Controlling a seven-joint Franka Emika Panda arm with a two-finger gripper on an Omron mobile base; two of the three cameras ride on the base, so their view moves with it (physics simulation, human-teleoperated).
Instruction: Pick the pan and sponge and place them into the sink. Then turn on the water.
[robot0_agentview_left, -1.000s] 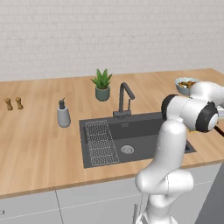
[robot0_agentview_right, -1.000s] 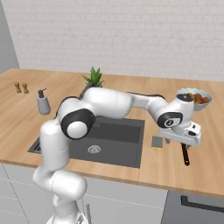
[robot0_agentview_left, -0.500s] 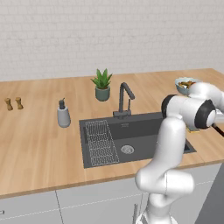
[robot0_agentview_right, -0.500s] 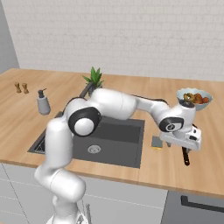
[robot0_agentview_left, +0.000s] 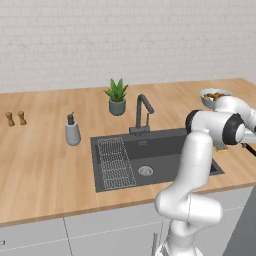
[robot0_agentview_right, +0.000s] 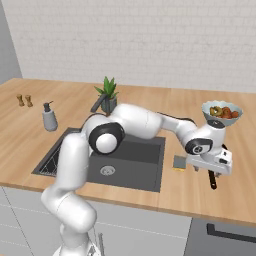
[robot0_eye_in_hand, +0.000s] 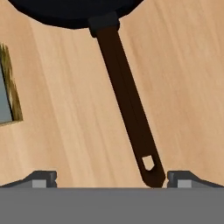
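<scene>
While its two dark finger tips stand wide apart with nothing between them, the white arm's two-finger gripper (robot0_eye_in_hand: 111, 177) hangs over the hanging-hole end of the long dark brown handle. That handle runs up to the round black frying pan (robot0_eye_in_hand: 74, 11), lying on the wooden counter (robot0_eye_in_hand: 183, 78). Beside it sits the small yellow sponge (robot0_agentview_right: 179, 163), just right of the dark grey recessed sink (robot0_agentview_right: 142, 165).

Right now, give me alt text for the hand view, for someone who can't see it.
A black pan sits at the top edge, on a wooden counter, its long dark brown handle running down toward the open claw, whose two tips flank the handle's end. At the left edge lies the sponge.
</scene>
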